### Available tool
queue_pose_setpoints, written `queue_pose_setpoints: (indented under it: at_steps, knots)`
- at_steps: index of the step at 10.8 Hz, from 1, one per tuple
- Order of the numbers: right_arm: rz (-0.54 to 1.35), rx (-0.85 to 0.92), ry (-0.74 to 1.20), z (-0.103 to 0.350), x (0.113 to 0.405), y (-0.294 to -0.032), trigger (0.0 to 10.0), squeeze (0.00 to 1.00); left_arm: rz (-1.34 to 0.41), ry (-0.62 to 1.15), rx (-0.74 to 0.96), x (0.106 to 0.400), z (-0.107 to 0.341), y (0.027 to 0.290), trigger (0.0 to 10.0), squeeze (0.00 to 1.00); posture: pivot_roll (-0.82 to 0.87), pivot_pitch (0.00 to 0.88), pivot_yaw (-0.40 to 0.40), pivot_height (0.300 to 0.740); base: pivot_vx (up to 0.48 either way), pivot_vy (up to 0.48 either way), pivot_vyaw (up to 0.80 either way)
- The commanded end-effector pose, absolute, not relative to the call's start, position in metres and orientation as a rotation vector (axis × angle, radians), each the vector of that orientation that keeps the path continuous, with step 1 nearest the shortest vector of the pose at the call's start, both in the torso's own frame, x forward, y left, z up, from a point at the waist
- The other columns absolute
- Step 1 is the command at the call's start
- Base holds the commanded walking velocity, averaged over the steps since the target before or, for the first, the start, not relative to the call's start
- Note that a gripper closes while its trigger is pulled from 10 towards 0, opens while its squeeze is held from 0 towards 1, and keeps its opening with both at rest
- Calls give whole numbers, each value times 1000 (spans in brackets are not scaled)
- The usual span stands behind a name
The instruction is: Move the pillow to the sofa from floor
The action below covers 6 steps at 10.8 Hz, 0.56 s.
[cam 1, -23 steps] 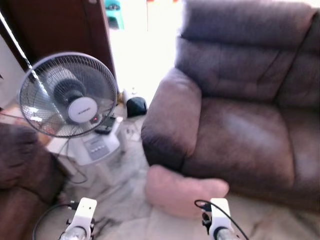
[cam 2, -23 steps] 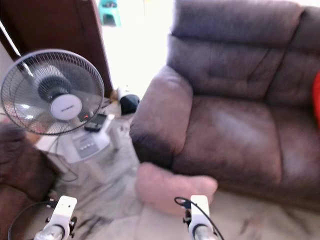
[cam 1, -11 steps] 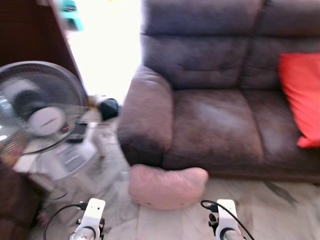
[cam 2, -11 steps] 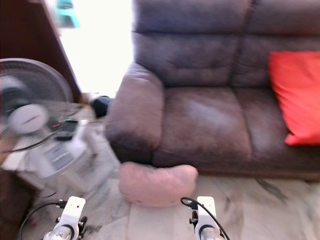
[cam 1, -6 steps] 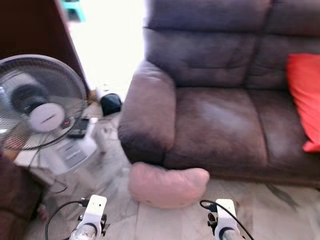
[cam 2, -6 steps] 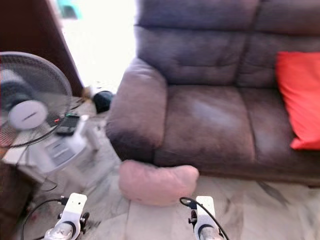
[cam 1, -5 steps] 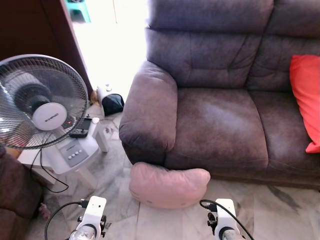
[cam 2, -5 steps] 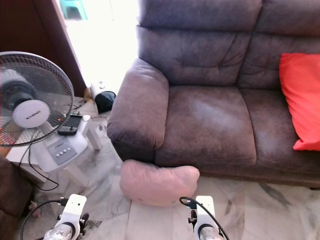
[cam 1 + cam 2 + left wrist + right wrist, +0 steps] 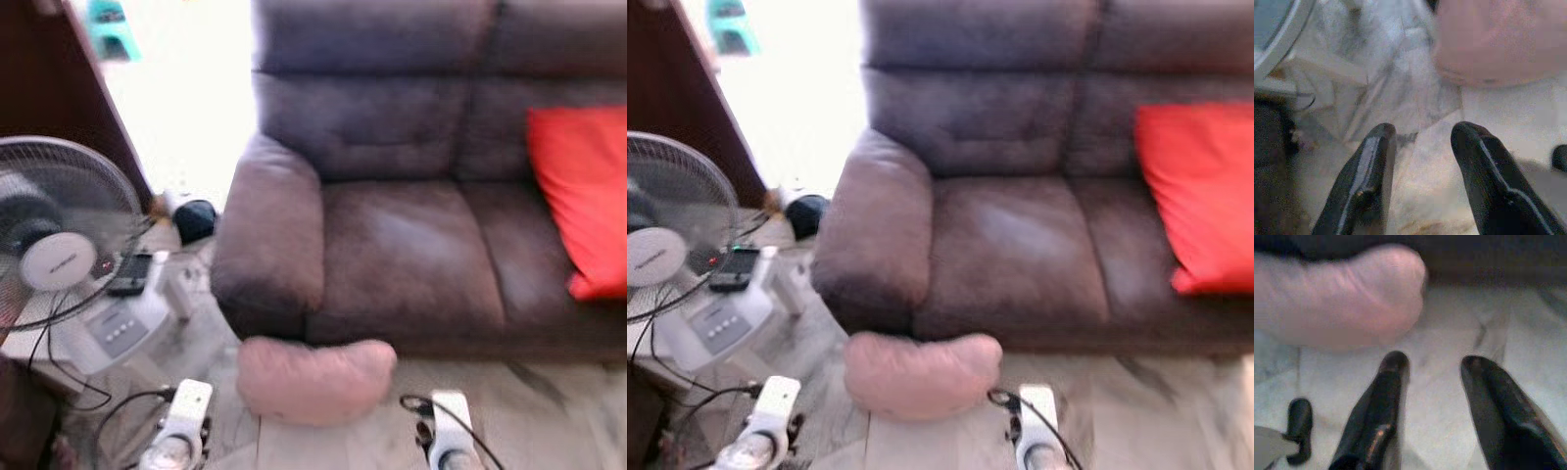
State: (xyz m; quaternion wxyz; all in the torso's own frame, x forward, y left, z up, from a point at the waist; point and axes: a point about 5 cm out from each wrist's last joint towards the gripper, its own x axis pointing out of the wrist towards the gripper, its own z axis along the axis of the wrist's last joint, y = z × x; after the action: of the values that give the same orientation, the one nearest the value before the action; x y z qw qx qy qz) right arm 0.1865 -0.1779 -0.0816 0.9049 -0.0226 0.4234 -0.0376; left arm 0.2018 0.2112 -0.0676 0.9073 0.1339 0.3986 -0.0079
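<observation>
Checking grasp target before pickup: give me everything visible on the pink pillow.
The pink pillow is a soft, plump, slightly bean-shaped cushion of plain matte fabric, sagging in the middle of its top edge. It lies on the pale marble floor, pushed up against the front of the brown sofa below the armrest. Both open grippers, left and right, sit short of it, not touching.

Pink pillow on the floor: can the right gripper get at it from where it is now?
Probably yes. The pink pillow lies on bare floor against the sofa base, just ahead and to the left of the right gripper, whose open fingers point past its right end, with nothing between them.
</observation>
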Motion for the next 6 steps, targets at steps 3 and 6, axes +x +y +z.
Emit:
queue_pose_setpoints:
  at_steps: [3,6]
  knots:
    - [-69,-48,882,-83,184,-176,10000,0,-5,857,278,196,-71,214,10000,0,86,25,-1,740,266,0,0]
    - [-63,-52,890,-84,182,-176,10000,0,-7,864,280,193,-72,214,10000,0,83,17,0,740,172,0,0]
